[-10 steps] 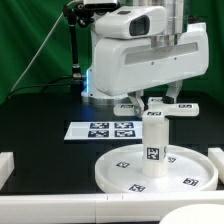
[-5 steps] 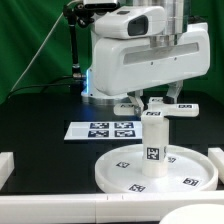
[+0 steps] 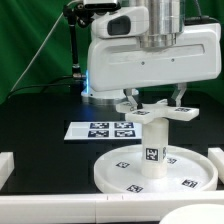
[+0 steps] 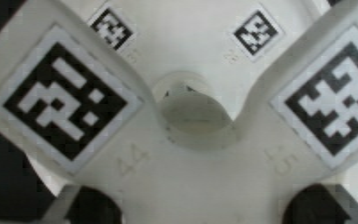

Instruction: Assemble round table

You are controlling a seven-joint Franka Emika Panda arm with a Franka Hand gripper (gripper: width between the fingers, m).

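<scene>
The large rimmed round disc (image 3: 125,172) lies flat on the black table at the exterior view's front right. The short thick cylinder leg (image 3: 153,142) stands upright at its centre. The cross-shaped foot piece (image 3: 156,113) sits on top of the leg. My gripper (image 3: 155,102) comes straight down onto it. In the wrist view the foot piece (image 4: 194,150) fills the picture with its tagged arms, and its body lies between my two dark fingertips (image 4: 94,205). My gripper (image 4: 211,206) is shut on the foot piece.
The marker board (image 3: 102,129) lies behind the disc toward the exterior view's left. White rig pieces stand at the left edge (image 3: 5,166) and along the front edge (image 3: 60,213). The arm's base (image 3: 88,82) stands at the back.
The wrist has turned about its vertical axis. The foot piece has turned with it on top of the leg. The disc and leg stay in place.
</scene>
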